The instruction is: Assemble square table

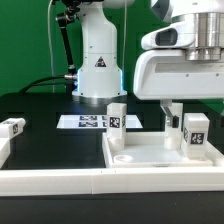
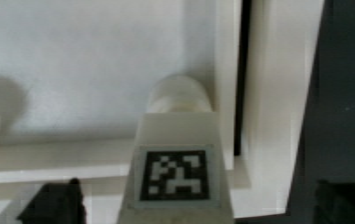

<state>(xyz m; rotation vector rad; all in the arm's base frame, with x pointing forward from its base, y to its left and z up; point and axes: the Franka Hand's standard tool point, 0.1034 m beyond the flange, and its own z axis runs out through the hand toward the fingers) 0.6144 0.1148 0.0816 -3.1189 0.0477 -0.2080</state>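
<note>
Ext view, near to far.

- 6 o'clock, nearest: border rail [image 1: 60, 178], running along the front edge of the desk [image 1: 50, 105].
- 4 o'clock, just behind the rail: square table slab [image 1: 140, 156], flat, rim up, three legs already standing in its corners as far as I can see.
- 3 o'clock, at the slab's near right corner: bracketed leg [image 1: 172, 123] under the wrist. In the wrist view the fingers [image 2: 49, 203] are wide, one each side of this leg [image 2: 177, 150], with a gap both sides, so I read no contact and nothing held. Tag faces the cam.
- Just behind it, to the left: another leg [image 1: 196, 132], upright, v. close.
- 10 o'clock of the slab: another leg [image 1: 116, 115], standing at the far left corner.
- 9 o'clock, well apart: far-left leg [image 1: 12, 127].
- Beyond: marker board [image 1: 85, 122], then arm base [image 1: 97, 62].

Risks, my judgement:
- If the gaps are uneven, one pad lands first on closing. The leg then skews or tips.
- The leg behind is close enough that the left finger could clip it and knock it over.
- Going too low, the tips hit the slab or its rim and shove the slab off pose.
- A skewed grip means the leg's rounded end meets the slab hole at an angle and jams.
</note>
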